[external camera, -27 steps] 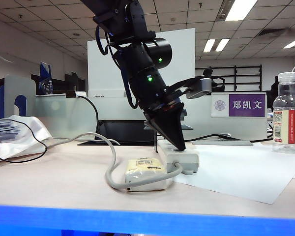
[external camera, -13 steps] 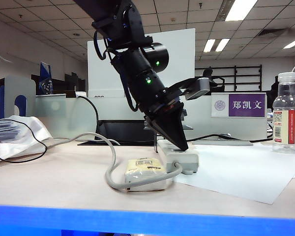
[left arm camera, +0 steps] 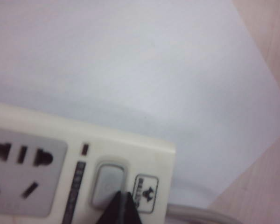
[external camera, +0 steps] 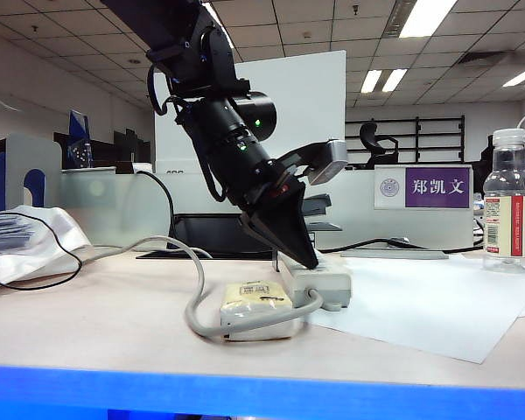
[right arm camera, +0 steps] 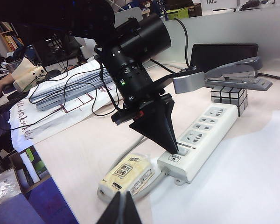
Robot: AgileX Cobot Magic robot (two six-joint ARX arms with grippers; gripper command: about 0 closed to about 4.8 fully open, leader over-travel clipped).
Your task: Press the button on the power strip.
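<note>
- Power strip [external camera: 319,282] at centre of the exterior frame, flat on the desk [external camera: 114,324], half over a white paper sheet [external camera: 437,306]; sockets turned upward so the button [left arm camera: 108,182] at the cable end can be reached from above.
- Thick grey cable [external camera: 201,297] looping off the near end toward the left and back of the desk, curling around a cream-yellow packet [external camera: 255,298] just beside the strip.
- Left pincer [external camera: 304,254] slanted down from upper left, tips pressed together into one narrow point; probably closed that way so a single tip, not two spread fingers, lands on the small rocker.
- In the left wrist view, dark tip [left arm camera: 119,210] at bottom centre, at the lower edge of the grey button; contact or a hair above, cannot tell which.
- In the right wrist view, same pincer [right arm camera: 173,145] at mid-frame, point sitting at the switch end of the strip [right arm camera: 200,135], next to the last socket.
- Right pincer [right arm camera: 121,210] at the bottom edge of its own view, fingers closed to a point, held well back from the strip; likely parked there to stay clear, and not visible in the exterior frame.
- Stapler [right arm camera: 238,74] and a cube puzzle [right arm camera: 229,95] beyond the far end of the strip, out of the working path.
- Water bottle [external camera: 510,201] at far right, well apart.
</note>
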